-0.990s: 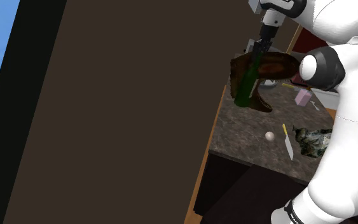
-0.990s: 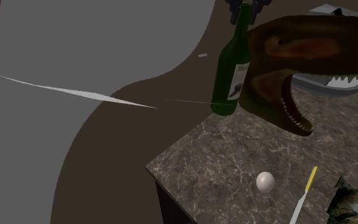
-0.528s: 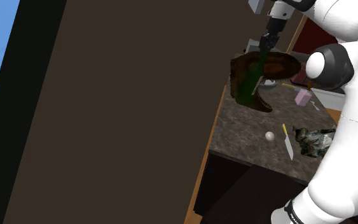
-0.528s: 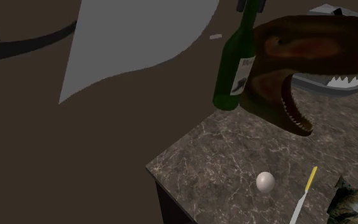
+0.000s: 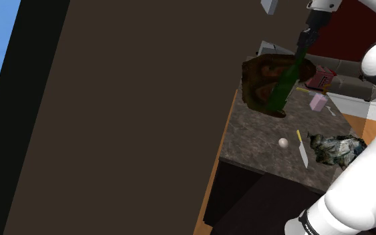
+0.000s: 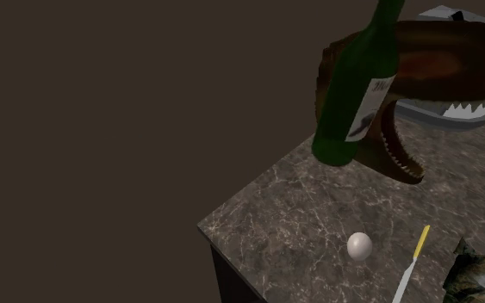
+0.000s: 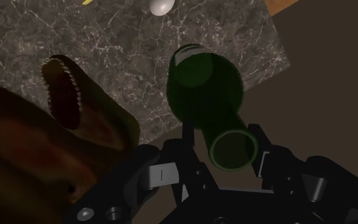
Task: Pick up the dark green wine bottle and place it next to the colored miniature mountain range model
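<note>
The dark green wine bottle (image 6: 352, 95) hangs in the air, tilted, with its base off the dark marble countertop (image 6: 283, 224) near that counter's far corner, and in the second exterior view it sits right in front of the brown dinosaur head model (image 6: 438, 60). In the wrist view the black gripper (image 7: 225, 143) pinches it by the neck just under the mouth, one finger on each side, and the body drops away below toward the stone. I judge the lift done and the carry under way, since the colored mountain range model (image 5: 336, 148) lies well apart from the bottle, at the counter's near end by the arm's base. My worry is the hold: a smooth neck clamped between two narrow fingers with all the weight below can pivot or slide, and the lean suggests it may already be swinging a little. A quick sideways move could knock the base against the dinosaur's toothed jaw. On the way lie a white egg (image 5: 283, 143) and a yellow-handled knife (image 5: 302, 148), the knife just beside the mountains – a low pass could send the egg rolling off the edge or catch the blade. If I lower the bottle while it leans, I expect it to land on its rim and topple into the model, so I would want it upright first.
</note>
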`<state>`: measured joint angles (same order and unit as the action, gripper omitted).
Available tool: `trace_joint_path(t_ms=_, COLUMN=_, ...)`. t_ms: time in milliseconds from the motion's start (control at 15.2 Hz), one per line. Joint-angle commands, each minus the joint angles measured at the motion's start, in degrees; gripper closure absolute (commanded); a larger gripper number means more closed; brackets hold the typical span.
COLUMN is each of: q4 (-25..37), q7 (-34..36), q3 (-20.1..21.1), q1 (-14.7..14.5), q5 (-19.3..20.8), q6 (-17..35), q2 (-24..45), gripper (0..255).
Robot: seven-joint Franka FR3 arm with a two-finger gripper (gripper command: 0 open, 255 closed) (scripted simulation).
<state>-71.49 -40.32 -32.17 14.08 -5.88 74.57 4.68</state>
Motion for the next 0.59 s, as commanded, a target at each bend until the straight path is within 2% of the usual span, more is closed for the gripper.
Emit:
trace_joint_path(t_ms=0, q4=-2.6, q7=-0.3, q3=0.0, q1=-0.4, q5=2.2, q6=-0.9, q2=-4.0, gripper=255)
trace_joint_path(t_ms=528, q4=-6.1, q7=-3.6, q3=-0.6, q1=0.9, q5=8.3, q6=-6.5, q2=-14.6, gripper=255)
